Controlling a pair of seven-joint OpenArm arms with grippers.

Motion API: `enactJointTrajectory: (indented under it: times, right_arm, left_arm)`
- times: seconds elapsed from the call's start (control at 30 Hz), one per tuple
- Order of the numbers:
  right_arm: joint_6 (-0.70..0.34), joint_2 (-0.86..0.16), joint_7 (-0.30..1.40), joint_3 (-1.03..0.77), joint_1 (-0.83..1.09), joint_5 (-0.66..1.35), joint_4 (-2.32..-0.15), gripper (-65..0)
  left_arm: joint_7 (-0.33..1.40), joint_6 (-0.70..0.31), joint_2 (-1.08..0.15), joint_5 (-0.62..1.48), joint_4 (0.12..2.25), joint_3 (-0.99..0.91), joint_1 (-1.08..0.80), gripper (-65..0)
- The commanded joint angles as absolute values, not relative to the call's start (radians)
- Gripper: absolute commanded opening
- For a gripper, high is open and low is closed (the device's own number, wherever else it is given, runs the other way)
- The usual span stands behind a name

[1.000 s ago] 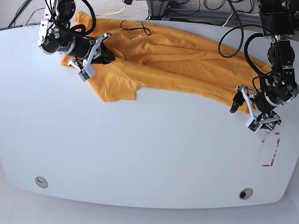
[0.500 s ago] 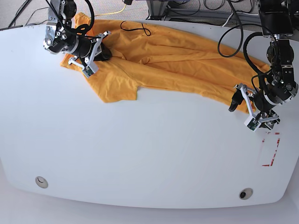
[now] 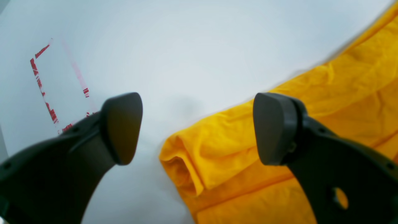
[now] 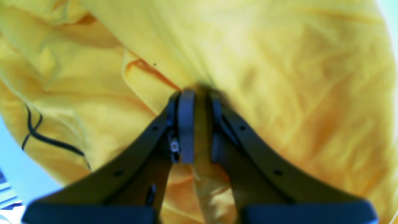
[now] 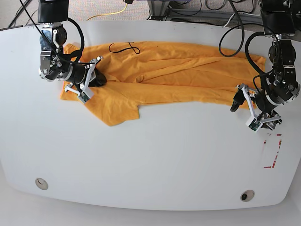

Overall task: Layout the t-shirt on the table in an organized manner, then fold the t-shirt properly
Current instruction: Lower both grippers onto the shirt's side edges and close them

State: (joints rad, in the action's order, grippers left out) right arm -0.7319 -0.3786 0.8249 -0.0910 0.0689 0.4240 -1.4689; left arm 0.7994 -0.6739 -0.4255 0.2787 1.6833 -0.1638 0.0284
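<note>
The orange-yellow t-shirt (image 5: 169,70) lies stretched along the far half of the white table (image 5: 150,150), with its black line drawing (image 5: 123,47) facing up near the far edge. My right gripper (image 5: 95,78) is shut on a fold of the shirt near its left end; the right wrist view shows cloth pinched between the fingers (image 4: 200,99) and the drawing (image 4: 34,130) at the lower left. My left gripper (image 5: 247,113) is open and empty at the shirt's right end. In the left wrist view the gripper (image 3: 197,127) straddles the rolled corner of the shirt (image 3: 217,149).
A red-tape outline (image 5: 273,153) marks the table's right side, close to my left gripper; it also shows in the left wrist view (image 3: 40,84). Two round grommets (image 5: 42,183) (image 5: 247,195) sit near the front edge. Cables (image 5: 235,28) hang by the far right edge.
My right gripper has moved toward the near side while holding the shirt, dragging it along so it lies straighter and flatter. My left arm has barely moved and stays open.
</note>
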Motion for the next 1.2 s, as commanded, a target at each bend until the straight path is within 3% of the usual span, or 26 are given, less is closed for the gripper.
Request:
enactJointTrajectory:
  times: [0.0,0.67,1.17]
  right_arm:
    - [-0.698,-0.407,0.885,-0.088,0.054,0.334,-1.431,-57.7]
    - [-0.698,-0.438,0.849,-0.088,0.015,0.332,-1.448,-57.7]
    - [-0.698,-0.438,0.846,-0.088,0.015,0.332,-1.442,-57.7]
  left_arm:
    - [0.783,-0.67,-0.443,0.289,1.701,-0.17,0.044,-12.6]
    - [0.816,-0.668,-0.429,0.292,1.689,-0.171,0.03,-12.5]
    - [0.776,-0.667,-0.407,0.337,1.379,-0.174,0.108,-12.4]
